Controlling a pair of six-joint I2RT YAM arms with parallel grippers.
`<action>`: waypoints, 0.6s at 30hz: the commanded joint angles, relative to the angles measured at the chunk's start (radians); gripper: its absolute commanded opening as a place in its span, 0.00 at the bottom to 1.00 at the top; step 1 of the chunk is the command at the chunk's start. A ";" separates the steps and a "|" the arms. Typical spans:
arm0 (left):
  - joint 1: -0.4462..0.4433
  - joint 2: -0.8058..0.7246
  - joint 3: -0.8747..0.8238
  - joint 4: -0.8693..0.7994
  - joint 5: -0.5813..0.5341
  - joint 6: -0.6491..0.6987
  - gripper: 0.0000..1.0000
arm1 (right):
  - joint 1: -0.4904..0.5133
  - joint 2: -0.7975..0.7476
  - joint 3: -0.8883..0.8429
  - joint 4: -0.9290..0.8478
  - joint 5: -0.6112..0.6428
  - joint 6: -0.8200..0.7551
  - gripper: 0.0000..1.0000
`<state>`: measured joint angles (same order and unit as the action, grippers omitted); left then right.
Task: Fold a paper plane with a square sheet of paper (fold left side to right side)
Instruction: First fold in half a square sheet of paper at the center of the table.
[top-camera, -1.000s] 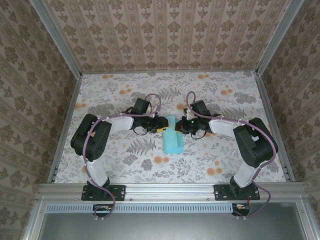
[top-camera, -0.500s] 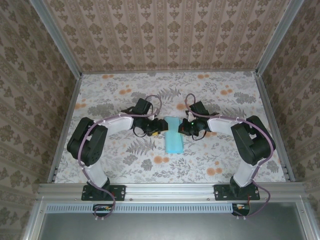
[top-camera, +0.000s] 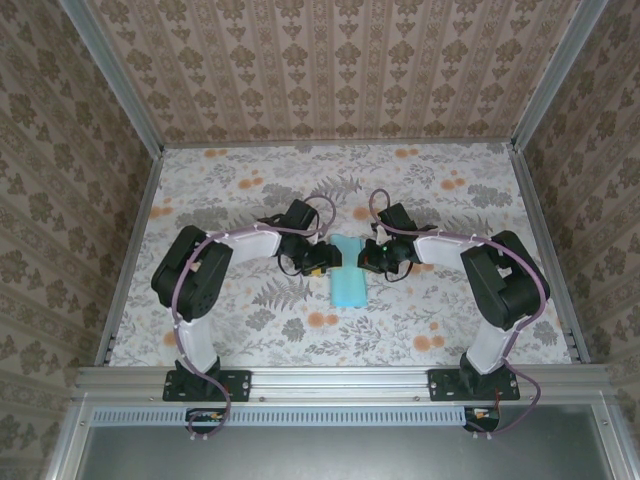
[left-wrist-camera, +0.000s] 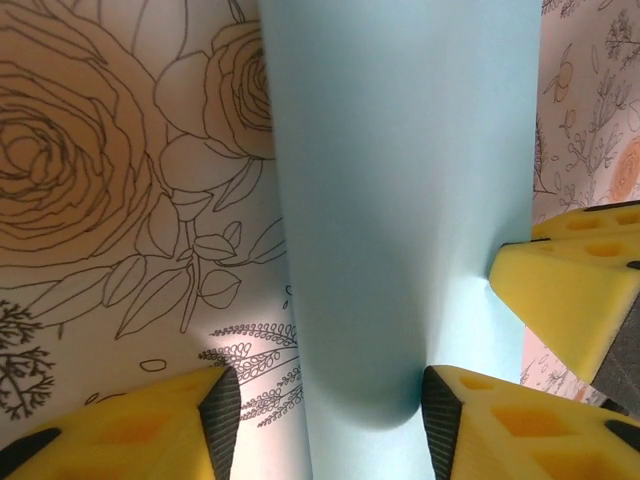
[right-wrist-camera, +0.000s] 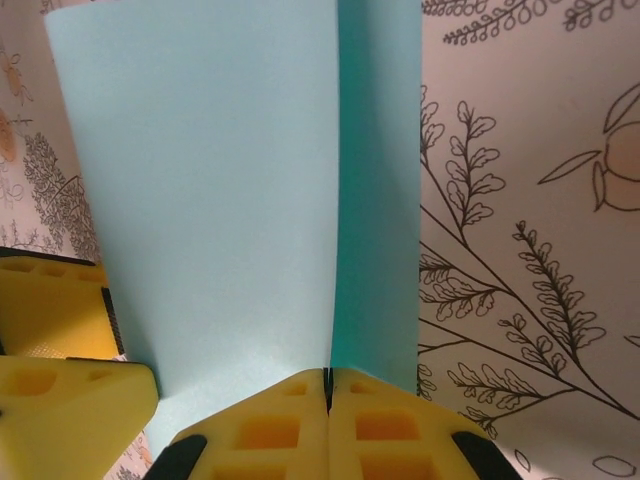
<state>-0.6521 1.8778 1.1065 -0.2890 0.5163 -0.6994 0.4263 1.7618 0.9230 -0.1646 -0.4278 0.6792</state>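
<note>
**Item 1, square sheet of paper (top-camera: 346, 272).** Light blue, lying mid-table on the floral table cover (top-camera: 250, 190), between my two grippers. It is doubled over left to right. In the left wrist view the folded side is a soft rounded roll, not a crease. In the right wrist view the top layer stops short, and a darker strip of the lower layer shows along its right.

**Item 2, right gripper (right-wrist-camera: 328, 400).** The fingers are pressed together, and the top layer's free edge runs into the seam between them. I read this as a pinch on the top layer only, though the pads hide the actual contact.

**Item 3, left gripper (left-wrist-camera: 325, 420).** The fingers stand apart, one on either side of the rolled fold, and clamp nothing.

**Item 4, change over the last second.**
- My left arm has brought its gripper down and opened it wider.
- The sheet now lies lower and looks shorter from above; its far end stood up before.
- The right gripper has moved down and sideways.

**Item 5, bearing on the task.** As I judge it, the flap has been carried across but not yet set. The roll still needs pressing flat into a crease while the right gripper holds the top layer's edge in place. If that pinch slips, the edges will skew.
</note>
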 joint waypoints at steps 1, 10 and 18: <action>-0.024 0.040 0.039 -0.076 -0.040 0.012 0.51 | 0.007 0.004 0.015 -0.032 0.017 -0.017 0.08; -0.046 0.078 0.060 -0.120 -0.074 0.044 0.49 | -0.001 -0.133 -0.026 -0.051 0.150 -0.019 0.31; -0.058 0.099 0.079 -0.143 -0.082 0.060 0.49 | -0.020 -0.319 -0.124 -0.056 0.367 0.014 0.53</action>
<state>-0.6819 1.9175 1.1839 -0.3946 0.4477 -0.6712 0.4164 1.5002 0.8368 -0.1890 -0.1837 0.6788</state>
